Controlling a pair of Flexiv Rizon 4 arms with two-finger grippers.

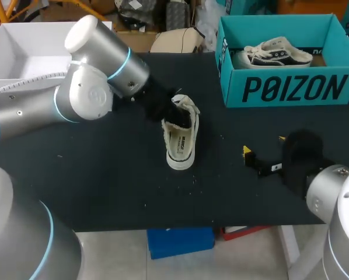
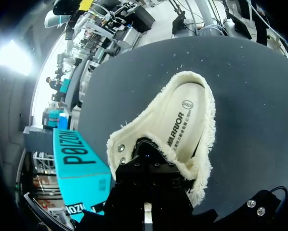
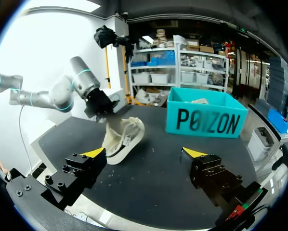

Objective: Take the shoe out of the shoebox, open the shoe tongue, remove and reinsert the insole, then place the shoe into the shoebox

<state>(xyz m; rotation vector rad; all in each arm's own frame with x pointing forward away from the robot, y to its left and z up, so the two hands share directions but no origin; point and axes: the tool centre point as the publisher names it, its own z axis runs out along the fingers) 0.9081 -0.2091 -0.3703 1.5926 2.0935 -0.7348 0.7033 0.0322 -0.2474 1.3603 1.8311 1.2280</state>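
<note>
Where the shoe [image 1: 180, 140] lies on the worktop [image 1: 104, 175] in the head view, well apart from the shoebox [image 1: 291, 87], the right jaws are seen wide open and empty nearby. In the left wrist view the left jaws are hidden at its opening — their grip cannot be told — so the insole [image 2: 182, 120] could be snagged. In the right wrist view it looks tilted, and could be tipped over.
</note>
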